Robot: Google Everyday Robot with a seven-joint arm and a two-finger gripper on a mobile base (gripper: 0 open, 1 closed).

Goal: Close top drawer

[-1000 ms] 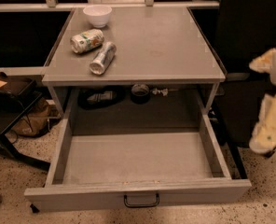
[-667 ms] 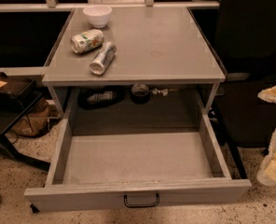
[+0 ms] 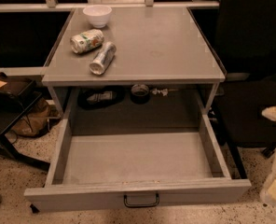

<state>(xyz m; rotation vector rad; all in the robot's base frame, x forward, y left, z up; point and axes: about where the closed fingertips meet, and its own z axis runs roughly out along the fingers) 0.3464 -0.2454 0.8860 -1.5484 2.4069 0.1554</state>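
Observation:
The top drawer [image 3: 138,160] is pulled far out of the grey cabinet and has a few items at its back. Its flat grey front panel [image 3: 82,199] faces me near the bottom of the view, with a small black loop handle [image 3: 141,200] at its centre. My gripper [image 3: 275,183] shows as cream-coloured parts at the far right edge, partly cut off. It is low, beside the drawer's right front corner and apart from it. It holds nothing that I can see.
On the cabinet top [image 3: 166,45] stand a white bowl [image 3: 97,15] and two cans lying on their sides [image 3: 86,40] [image 3: 102,58]. Dark items [image 3: 140,92] sit in the back of the drawer. A black chair [image 3: 254,78] stands at the right and a dark stool [image 3: 12,106] at the left.
My gripper has moved down and further right along the right edge of the view. The drawer and the things on top have not moved.

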